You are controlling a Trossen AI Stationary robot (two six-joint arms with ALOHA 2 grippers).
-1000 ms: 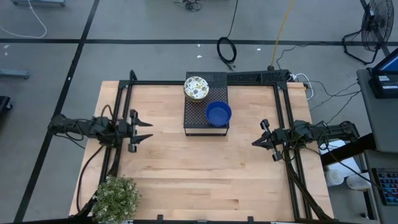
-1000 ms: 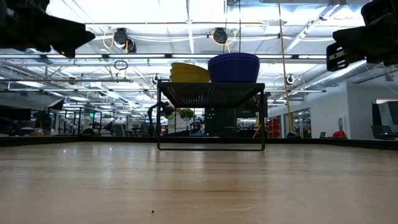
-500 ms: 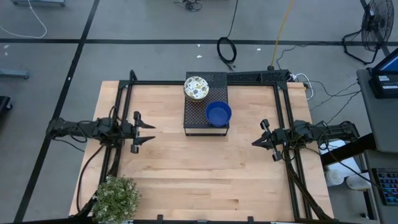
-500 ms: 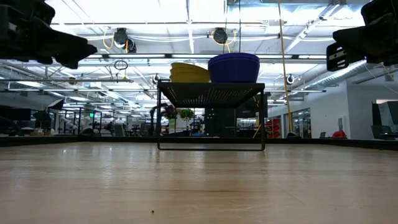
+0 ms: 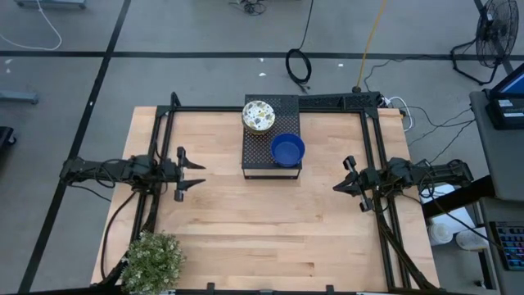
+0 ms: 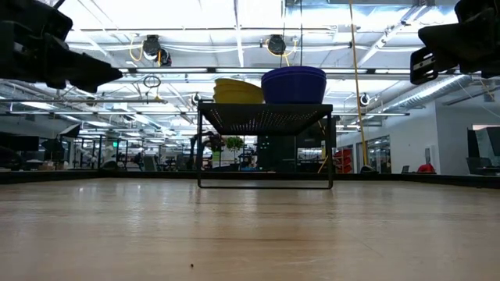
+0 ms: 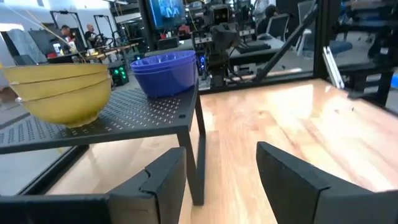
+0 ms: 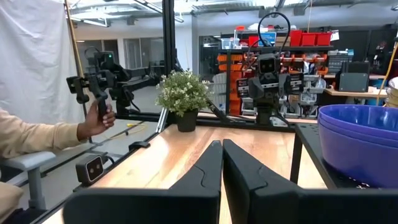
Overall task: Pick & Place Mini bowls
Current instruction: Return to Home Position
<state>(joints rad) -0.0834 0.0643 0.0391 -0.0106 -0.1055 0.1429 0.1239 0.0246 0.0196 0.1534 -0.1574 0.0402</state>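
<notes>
A stack of cream floral bowls [image 5: 258,116] and a stack of glossy blue bowls [image 5: 287,150] rest on top of a black perforated stand [image 5: 272,164] at the table's far middle. The left wrist view shows them as yellowish bowls [image 7: 59,93] and blue bowls [image 7: 165,71]; the right wrist view catches the blue ones [image 8: 360,143] and a sliver of the yellowish ones. My left gripper [image 5: 198,174] hovers open to the left of the stand, fingers pointing at it. My right gripper [image 5: 336,186] hovers shut to the stand's right, nearer the table's near side. Both float above the table in the low view.
A potted plant [image 5: 153,258] sits at the near left corner. A black frame [image 5: 360,102] rims the table's far and side edges. Bare wood [image 5: 270,229] stretches between the arms. In the right wrist view a person's hand [image 8: 96,118] holds a device beyond the table.
My left gripper has sunk lower and crept a little toward the stand and the near edge, staying open. The bowls and the stand have kept still.
</notes>
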